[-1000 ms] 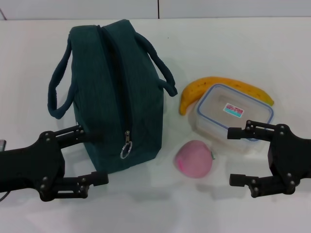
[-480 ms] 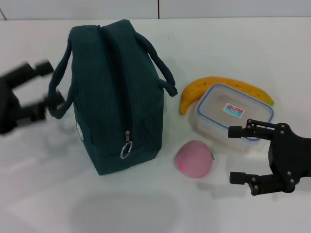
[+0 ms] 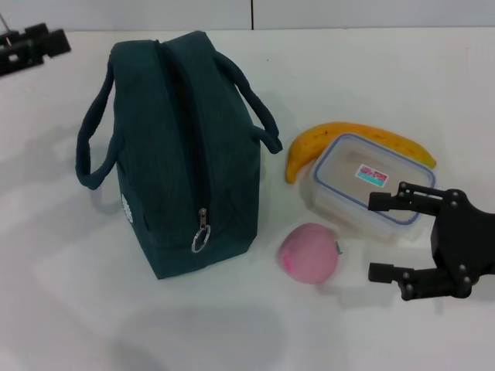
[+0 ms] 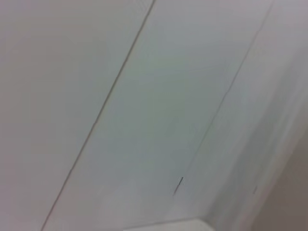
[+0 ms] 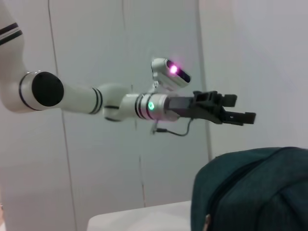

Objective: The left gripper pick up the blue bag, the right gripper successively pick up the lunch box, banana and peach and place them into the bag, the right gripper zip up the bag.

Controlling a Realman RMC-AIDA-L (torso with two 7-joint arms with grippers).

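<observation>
The dark teal bag stands upright on the white table, zip shut, its pull hanging at the near end. The banana lies behind the clear lunch box with the blue-rimmed lid. The pink peach lies in front of them. My right gripper is open and empty, well above the table, just right of the peach and in front of the lunch box. My left gripper is at the far left edge, well away from the bag. In the right wrist view it is raised above the bag, open and empty.
The white table has bare room in front of the bag and to its left. A pale wall with seams stands behind the table. The left wrist view shows only that wall.
My left gripper has risen from the bag's front left corner and swung up and back to the far left. The right gripper has shifted slightly right. The objects have not moved.
</observation>
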